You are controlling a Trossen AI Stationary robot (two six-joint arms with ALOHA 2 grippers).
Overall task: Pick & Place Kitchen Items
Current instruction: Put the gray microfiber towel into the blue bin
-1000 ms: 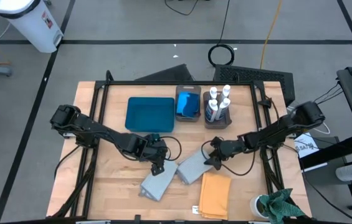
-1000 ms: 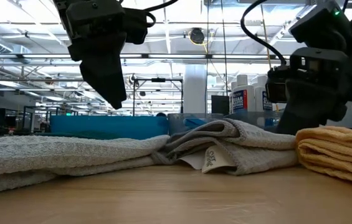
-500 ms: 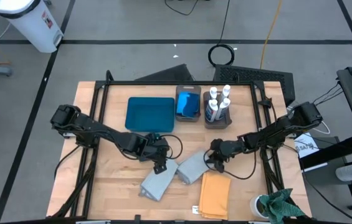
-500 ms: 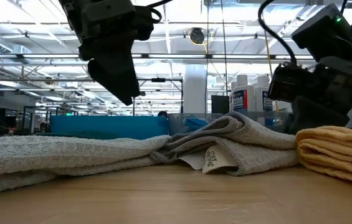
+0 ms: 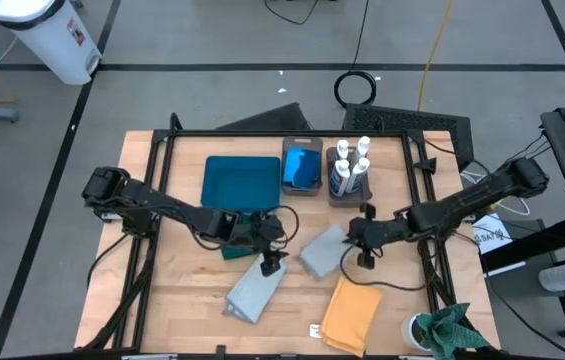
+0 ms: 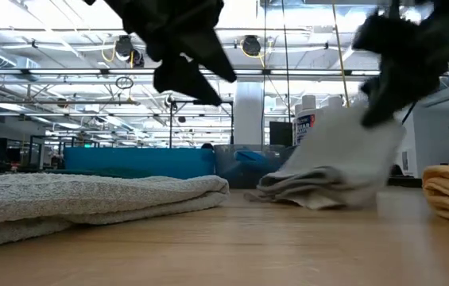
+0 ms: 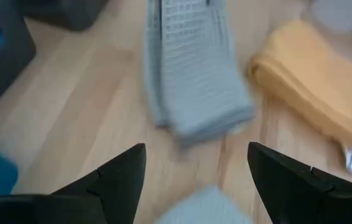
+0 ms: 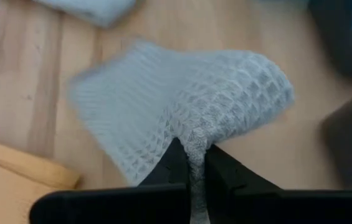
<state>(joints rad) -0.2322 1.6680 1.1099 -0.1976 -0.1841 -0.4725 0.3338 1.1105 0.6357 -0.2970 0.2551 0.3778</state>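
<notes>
honestly the sketchy bit is the right gripper [image 8: 191, 163] has its jaws pinched tight on just one edge of the pale grey cloth [image 5: 324, 250] mid-table, so it could slip free or unfold, or drag past the open-jawed, empty left gripper [image 5: 273, 264] nearby.

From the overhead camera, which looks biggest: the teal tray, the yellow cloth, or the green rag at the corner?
1. Teal tray, clearly the largest.
2. Yellow cloth.
3. Green rag, smallest, though it is crumpled and cut off by the picture's edge, so its full size is unsure.
</notes>
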